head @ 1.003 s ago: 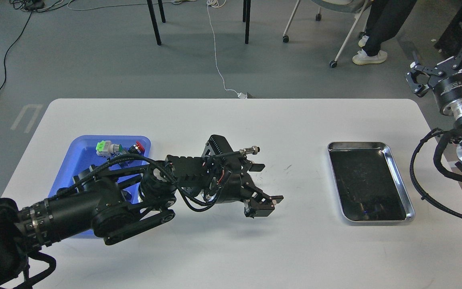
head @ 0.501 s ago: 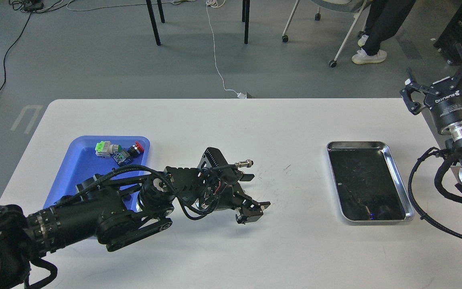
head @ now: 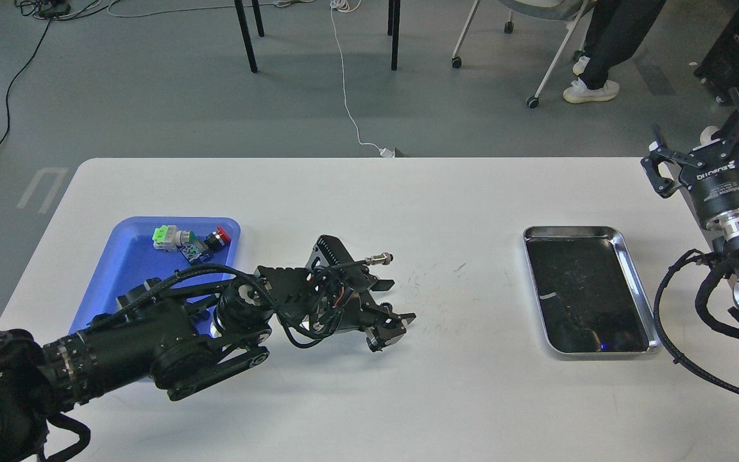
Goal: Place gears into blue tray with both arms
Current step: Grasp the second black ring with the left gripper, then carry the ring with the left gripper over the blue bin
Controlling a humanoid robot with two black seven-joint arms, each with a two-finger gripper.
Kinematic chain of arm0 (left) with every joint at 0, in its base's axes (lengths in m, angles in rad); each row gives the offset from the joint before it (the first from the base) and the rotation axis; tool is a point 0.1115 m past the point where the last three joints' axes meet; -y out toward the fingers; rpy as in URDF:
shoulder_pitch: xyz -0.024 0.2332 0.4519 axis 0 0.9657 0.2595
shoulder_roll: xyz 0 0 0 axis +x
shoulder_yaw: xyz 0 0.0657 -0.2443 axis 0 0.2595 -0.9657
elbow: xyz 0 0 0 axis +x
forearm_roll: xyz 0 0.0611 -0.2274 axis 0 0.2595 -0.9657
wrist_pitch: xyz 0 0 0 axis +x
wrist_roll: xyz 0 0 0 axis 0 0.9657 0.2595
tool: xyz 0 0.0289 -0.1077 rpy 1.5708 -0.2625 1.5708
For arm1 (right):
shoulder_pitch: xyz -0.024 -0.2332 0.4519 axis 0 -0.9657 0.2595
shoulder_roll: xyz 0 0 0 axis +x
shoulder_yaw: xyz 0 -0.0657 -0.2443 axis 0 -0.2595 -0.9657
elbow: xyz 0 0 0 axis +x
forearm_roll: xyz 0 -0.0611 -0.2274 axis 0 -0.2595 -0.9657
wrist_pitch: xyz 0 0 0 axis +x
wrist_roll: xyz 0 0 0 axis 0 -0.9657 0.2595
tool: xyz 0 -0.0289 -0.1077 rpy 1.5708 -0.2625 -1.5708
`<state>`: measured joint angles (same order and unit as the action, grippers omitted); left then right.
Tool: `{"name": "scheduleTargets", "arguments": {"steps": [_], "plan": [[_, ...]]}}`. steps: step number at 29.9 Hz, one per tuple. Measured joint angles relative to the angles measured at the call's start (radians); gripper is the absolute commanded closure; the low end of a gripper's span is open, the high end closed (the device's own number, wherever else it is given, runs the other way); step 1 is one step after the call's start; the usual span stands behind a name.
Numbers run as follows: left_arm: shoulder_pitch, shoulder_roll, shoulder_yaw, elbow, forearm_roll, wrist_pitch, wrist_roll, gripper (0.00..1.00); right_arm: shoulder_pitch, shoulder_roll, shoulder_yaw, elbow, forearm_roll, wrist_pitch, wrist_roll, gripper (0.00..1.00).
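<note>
Blue tray (head: pixel 127 269) left, steel tray (head: pixel 636 282) right.

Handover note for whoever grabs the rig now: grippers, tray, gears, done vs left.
Left gripper: low over the table, right of the blue tray; open or shut not readable, nothing visibly held.
Right gripper: raised off the table's right edge, fingers spread, empty.
Blue tray: holds only push-button switches at its far end; part hidden by the left arm.
Steel tray: dark inside, contents too small to tell.
Gears: none visible anywhere.
Done: no gear seen in the blue tray. Left: find and place the gears.
</note>
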<state>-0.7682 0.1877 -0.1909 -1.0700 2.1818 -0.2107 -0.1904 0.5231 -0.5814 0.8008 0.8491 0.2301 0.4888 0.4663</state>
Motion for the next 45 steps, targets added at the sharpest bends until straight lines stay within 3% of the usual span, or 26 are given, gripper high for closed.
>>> {"name": "scheduleTargets", "arguments": {"steps": [3, 10, 15, 23, 31, 37, 45], "plan": [[0.013, 0.003, 0.0, 0.019, 0.0, 0.004, -0.002, 0.5, 0.0, -0.001, 0.001, 0.001, 0.0, 0.0, 0.0, 0.01], [0.028, 0.011, -0.002, 0.024, 0.0, 0.009, -0.003, 0.77, 0.0, -0.004, 0.007, 0.001, 0.0, 0.0, 0.0, 0.01], [0.028, 0.018, -0.003, 0.023, -0.001, 0.008, 0.0, 0.86, 0.0, -0.006, 0.009, 0.001, -0.001, 0.0, 0.0, 0.01], [0.025, 0.084, -0.024, -0.032, 0.0, 0.006, 0.001, 0.85, 0.0, -0.013, 0.018, 0.001, -0.002, 0.0, 0.0, 0.01], [0.013, 0.43, -0.127, -0.251, -0.119, 0.02, -0.011, 0.85, 0.0, -0.013, 0.019, 0.005, -0.002, 0.0, 0.0, 0.01], [0.061, 0.647, -0.117, -0.234, -0.167, 0.06, -0.091, 0.85, 0.004, -0.013, 0.02, 0.006, -0.002, 0.0, 0.0, 0.01], [0.121, 0.661, -0.107, -0.16, -0.161, 0.079, -0.098, 0.83, 0.012, -0.011, 0.019, 0.01, -0.003, 0.0, -0.001, 0.01]]}}
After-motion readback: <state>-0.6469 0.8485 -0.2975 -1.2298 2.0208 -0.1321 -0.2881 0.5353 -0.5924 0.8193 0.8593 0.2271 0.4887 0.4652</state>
